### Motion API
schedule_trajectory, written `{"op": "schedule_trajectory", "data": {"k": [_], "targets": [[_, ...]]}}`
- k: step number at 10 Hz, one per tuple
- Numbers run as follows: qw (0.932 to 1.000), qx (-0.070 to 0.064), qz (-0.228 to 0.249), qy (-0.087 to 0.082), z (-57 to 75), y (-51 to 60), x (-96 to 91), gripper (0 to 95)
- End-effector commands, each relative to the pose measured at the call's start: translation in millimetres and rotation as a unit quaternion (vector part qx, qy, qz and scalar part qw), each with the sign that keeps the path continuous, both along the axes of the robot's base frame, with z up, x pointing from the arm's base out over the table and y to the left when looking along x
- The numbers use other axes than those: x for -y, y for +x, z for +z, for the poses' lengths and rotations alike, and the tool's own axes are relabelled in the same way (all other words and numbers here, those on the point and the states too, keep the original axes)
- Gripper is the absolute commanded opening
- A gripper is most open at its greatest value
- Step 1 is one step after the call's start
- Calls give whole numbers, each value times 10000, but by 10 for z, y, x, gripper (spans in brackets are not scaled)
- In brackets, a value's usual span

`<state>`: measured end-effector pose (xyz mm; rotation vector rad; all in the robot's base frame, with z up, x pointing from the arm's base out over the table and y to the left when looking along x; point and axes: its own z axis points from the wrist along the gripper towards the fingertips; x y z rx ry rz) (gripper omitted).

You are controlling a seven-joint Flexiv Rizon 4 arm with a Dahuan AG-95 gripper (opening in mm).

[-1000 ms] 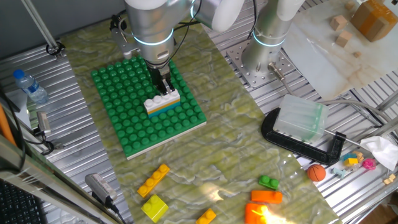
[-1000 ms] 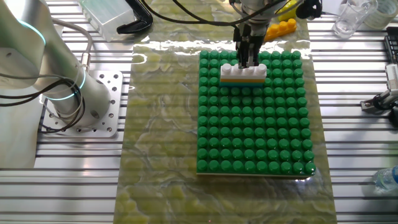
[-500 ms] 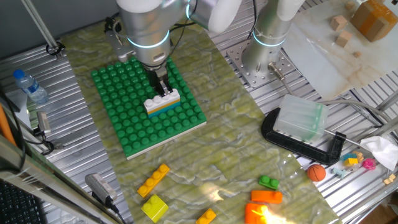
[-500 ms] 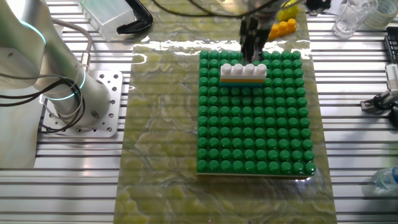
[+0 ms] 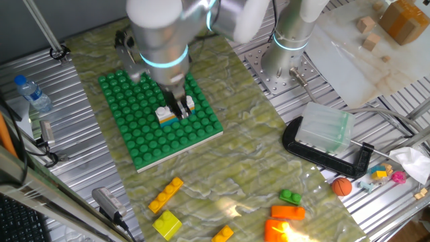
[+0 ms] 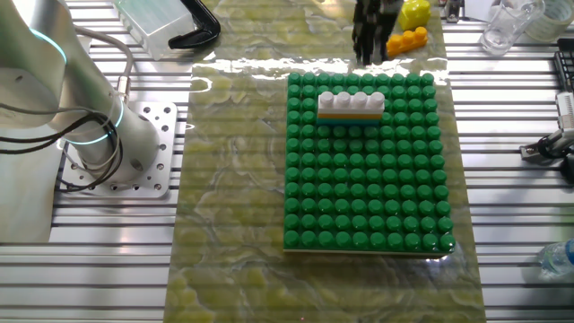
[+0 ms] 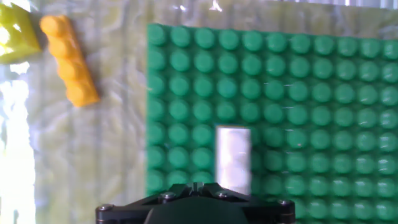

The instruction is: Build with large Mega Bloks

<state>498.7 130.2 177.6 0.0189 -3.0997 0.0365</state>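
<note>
Lifting off the white-topped stack of studded plastic bricks (image 6: 351, 105), my claw (image 6: 366, 40) has withdrawn toward twelve o'clock; I cannot tell its opening, but it carries nothing. One stack sits on the green studded baseplate (image 6: 368, 233); the orange four-stud bar (image 7: 68, 60) and others wait on the worktop.

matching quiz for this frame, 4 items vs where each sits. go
1 white-topped stack
2 yellow-orange bar
3 small green brick
4 water bottle

A beside the orange brick
B on the green baseplate
C on the metal slats
D next to the yellow brick

Pairs: 1-B, 2-D, 3-A, 4-C
</note>
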Motion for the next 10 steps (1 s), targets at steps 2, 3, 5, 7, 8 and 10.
{"op": "schedule_trajectory", "data": {"k": [2,3,5,7,8,10], "targets": [[9997,90,-221,59,-24,62,-286,0],[9997,110,-221,81,-24,62,-286,0],[9997,228,89,37,-24,62,-286,0],[9974,-79,687,-198,-24,62,-286,0],[9955,-116,869,-355,-24,62,-286,0],[9935,-115,1074,-348,-24,62,-286,0]]}}
